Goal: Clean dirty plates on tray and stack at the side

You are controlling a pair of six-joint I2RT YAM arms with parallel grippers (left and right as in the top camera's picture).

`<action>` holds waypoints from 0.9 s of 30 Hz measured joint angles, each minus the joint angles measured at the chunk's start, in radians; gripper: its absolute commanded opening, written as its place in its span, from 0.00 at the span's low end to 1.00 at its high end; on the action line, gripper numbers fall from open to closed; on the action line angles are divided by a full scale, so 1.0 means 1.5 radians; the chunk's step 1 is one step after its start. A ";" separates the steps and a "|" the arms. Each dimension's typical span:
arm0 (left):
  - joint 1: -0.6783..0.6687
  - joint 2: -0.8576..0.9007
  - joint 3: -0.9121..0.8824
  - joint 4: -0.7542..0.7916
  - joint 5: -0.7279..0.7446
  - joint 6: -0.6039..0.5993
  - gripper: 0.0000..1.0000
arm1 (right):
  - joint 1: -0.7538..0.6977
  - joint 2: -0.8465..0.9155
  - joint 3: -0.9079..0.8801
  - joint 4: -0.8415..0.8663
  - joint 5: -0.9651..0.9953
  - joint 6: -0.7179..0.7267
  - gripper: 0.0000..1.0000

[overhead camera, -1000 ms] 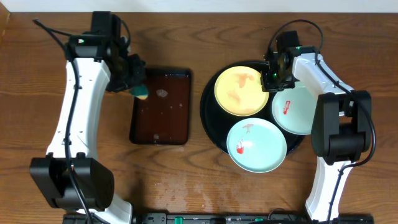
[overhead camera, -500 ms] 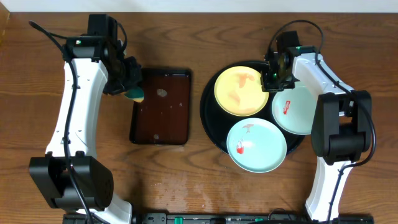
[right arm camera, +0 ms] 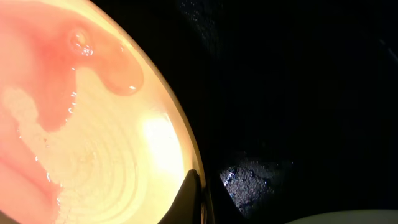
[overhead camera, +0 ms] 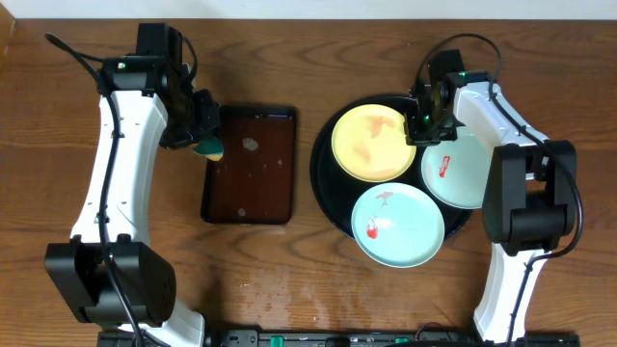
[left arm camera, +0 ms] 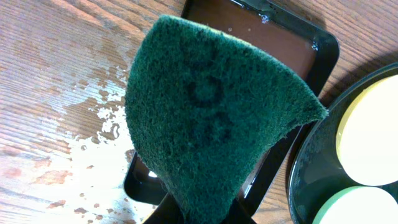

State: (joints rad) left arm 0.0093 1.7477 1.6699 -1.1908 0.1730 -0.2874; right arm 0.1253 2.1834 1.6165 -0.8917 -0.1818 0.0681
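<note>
The round black tray (overhead camera: 328, 198) holds three plates. The pale yellow plate (overhead camera: 371, 145) lies at its back left, smeared pink-red and wet (right arm camera: 74, 124). Two mint-white plates with red smears lie at the right (overhead camera: 458, 173) and front (overhead camera: 397, 226). My right gripper (overhead camera: 420, 123) is shut on the yellow plate's right rim (right arm camera: 198, 193). My left gripper (overhead camera: 201, 135) is shut on a green scouring sponge (left arm camera: 211, 118), held above the left edge of the rectangular tray.
A rectangular dark-brown tray (overhead camera: 251, 169) with wet residue stands left of the black tray. Water spots lie on the wood by its left edge (left arm camera: 93, 130). Bare wood-grain tabletop (overhead camera: 289, 280) runs along the front.
My left gripper with the sponge has shifted slightly toward the front. The right gripper and the plates have not moved.
</note>
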 measured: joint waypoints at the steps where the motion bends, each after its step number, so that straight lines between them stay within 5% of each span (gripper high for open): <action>1: 0.000 0.000 0.000 0.000 0.000 0.000 0.08 | 0.000 0.000 0.000 -0.001 0.000 0.000 0.01; 7: 0.000 0.000 0.000 0.005 0.000 0.000 0.08 | 0.000 0.000 -0.002 -0.010 0.002 0.002 0.14; 9: 0.000 0.000 0.000 0.007 0.000 0.000 0.08 | 0.000 0.000 -0.003 -0.010 0.002 0.000 0.01; 27: 0.000 0.000 -0.004 0.014 0.000 0.000 0.08 | -0.001 -0.001 -0.003 -0.007 -0.004 0.005 0.01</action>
State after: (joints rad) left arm 0.0093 1.7477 1.6638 -1.1698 0.1730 -0.2874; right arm 0.1238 2.1818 1.6123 -0.9024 -0.1875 0.0757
